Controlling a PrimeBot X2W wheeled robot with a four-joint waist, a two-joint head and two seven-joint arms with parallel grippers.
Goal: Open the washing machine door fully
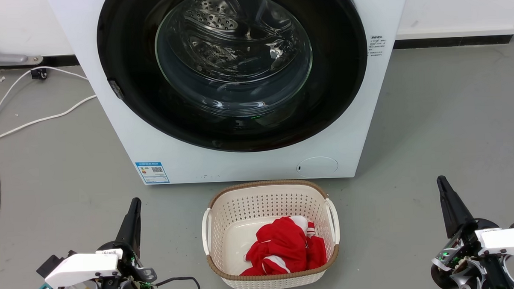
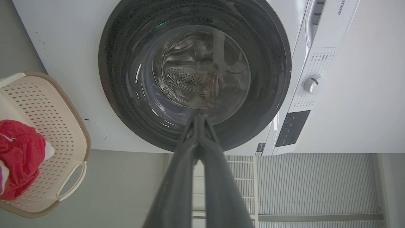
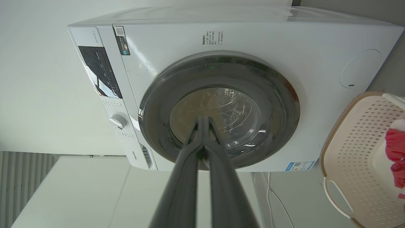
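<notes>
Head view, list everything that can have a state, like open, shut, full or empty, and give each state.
Large round glossy black washing machine door: shut, flush with the boxy white washing machine.
Small round white service flap: shut.
Cream perforated plastic laundry basket: upright, holding red-and-white cloth.
Left claw, two dark fingers: shut, empty, clear of the door.
Right claw, two dark fingers: shut, empty, clear of the door.

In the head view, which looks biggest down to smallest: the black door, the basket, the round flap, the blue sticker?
washing machine door
basket
round flap and blue sticker: too alike to rank
</notes>
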